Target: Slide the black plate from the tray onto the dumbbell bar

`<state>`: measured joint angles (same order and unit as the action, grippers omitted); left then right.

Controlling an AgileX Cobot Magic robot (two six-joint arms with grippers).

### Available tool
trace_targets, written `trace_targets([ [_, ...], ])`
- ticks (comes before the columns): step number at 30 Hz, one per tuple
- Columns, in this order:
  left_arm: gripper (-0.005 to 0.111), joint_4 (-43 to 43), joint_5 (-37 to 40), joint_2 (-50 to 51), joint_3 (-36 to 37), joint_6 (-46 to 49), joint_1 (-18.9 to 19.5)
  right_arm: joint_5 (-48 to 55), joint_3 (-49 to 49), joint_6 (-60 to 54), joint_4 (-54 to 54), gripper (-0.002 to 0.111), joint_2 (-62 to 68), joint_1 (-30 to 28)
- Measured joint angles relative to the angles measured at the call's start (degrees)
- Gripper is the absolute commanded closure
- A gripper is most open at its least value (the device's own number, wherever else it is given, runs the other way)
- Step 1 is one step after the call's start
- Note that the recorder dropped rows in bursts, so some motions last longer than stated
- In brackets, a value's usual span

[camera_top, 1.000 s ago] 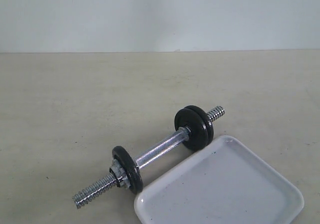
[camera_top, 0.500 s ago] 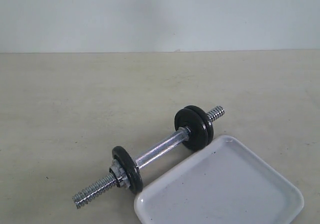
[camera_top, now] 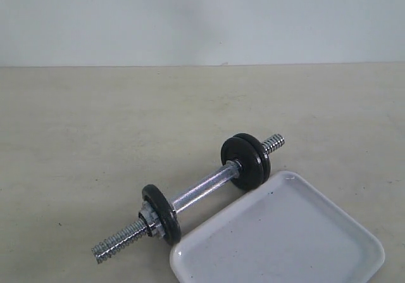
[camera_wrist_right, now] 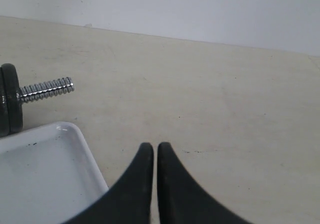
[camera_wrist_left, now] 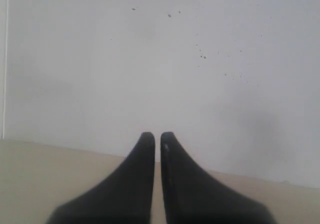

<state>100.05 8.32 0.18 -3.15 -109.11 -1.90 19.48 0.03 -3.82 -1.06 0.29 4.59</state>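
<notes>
Exterior view
- Bar: you see a short chrome steel dumbbell bar point(camera_top: 201, 190) with threaded ends, lying slantwise on the pale beige table point(camera_top: 88, 144), just beside a glossy white rectangular tray point(camera_top: 288, 235).
- Tray: nothing lies in it.
- Discs: 3 matte-black round weight discs sit on the bar, 1 single disc point(camera_top: 163, 214) at the near end next to a silver nut point(camera_top: 147, 218), and a pair at the far end.
- Task thing: the black plate point(camera_top: 250, 159) is off the tray. It is likely 1 of that far pair, though which of the 2 you cannot tell.
- Arms: neither shows here.

Left wrist view
- Left gripper point(camera_wrist_left: 157, 135): clenched on nothing, black fingers pressed together, facing a white wall point(camera_wrist_left: 150, 58) and well apart from the bar.

Right wrist view
- Right gripper point(camera_wrist_right: 152, 146): clenched and empty, hovering over bare table near the tray's corner.
- In sight: the bar's far threaded end and the rims of the pair.

Progress
- Judgement: the slide looks done, since no disc remains in the tray.

Risks
- Slip-off: no nut shows outside the far pair, so tilting or bumping the bar could let a disc slide off the thread.
- Rolling: the bar rests on round discs, and a nudge could roll it away.
- Tray knock: a low move of the right gripper could clip the tray's corner and push the tray into the pair.
</notes>
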Motion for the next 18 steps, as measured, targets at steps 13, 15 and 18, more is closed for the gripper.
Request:
trace_targets([
  [13, 0.102, -5.1, 3.3, 0.0, 1.0, -6.9, 1.3, 0.0, 0.0, 0.0, 0.0, 0.107, 0.0, 0.0],
  [15, 0.102, -18.6, 4.5, 0.0, 1.0, 4.6, 1.3, 0.0, 0.0, 0.0, 0.0, 0.107, 0.0, 0.0],
  [18, 0.102, -45.6, 6.5, 0.0, 0.5, 33.3, 1.3, 0.0, 0.0, 0.0, 0.0, 0.107, 0.0, 0.0],
])
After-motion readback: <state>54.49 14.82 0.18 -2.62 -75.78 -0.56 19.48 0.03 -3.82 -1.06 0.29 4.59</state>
